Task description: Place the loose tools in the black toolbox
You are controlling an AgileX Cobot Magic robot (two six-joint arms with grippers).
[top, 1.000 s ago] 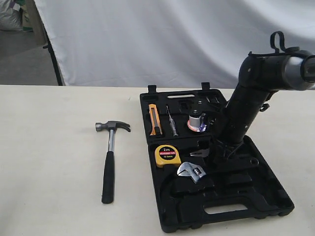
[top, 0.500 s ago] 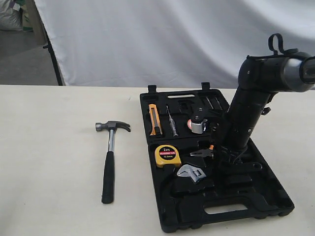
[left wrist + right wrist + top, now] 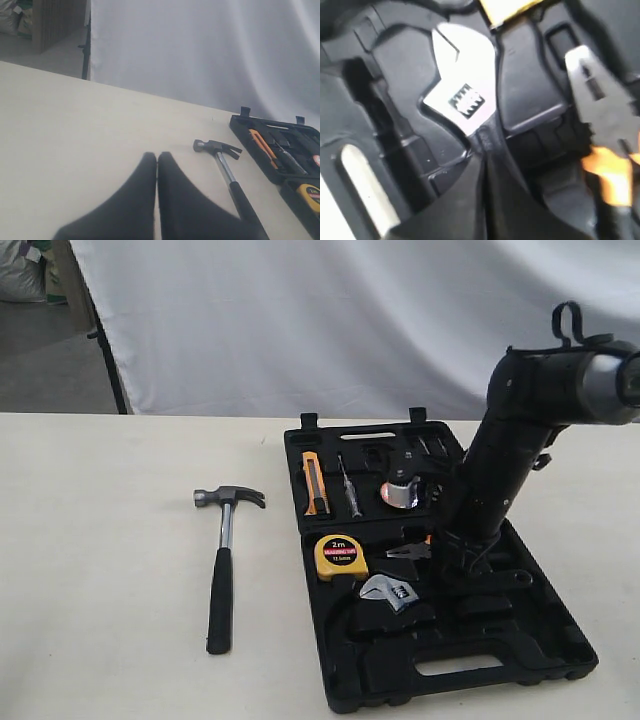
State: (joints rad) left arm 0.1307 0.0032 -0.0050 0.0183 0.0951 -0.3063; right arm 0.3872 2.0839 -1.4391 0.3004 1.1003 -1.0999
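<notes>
The black toolbox (image 3: 560, 640) lies open on the table. The silver adjustable wrench (image 3: 390, 591) (image 3: 462, 85) rests in its lower half. My right gripper (image 3: 455, 562) (image 3: 485, 147) is shut, its tips down over the wrench's black handle just behind the head; whether they touch it I cannot tell. The small tape roll (image 3: 400, 492) stands in the upper half of the case. The claw hammer (image 3: 222, 560) (image 3: 225, 160) lies on the table left of the toolbox. My left gripper (image 3: 157, 156) hangs shut and empty above bare table, left of the hammer.
Inside the case are a yellow tape measure (image 3: 339, 556), orange-handled pliers (image 3: 410, 551) (image 3: 605, 125), an orange utility knife (image 3: 316, 483) and a small screwdriver (image 3: 349, 488). A white curtain hangs behind the table.
The right arm shifted slightly over the case. The wrench head stayed in place in its recess. The hammer and left gripper stayed put.
</notes>
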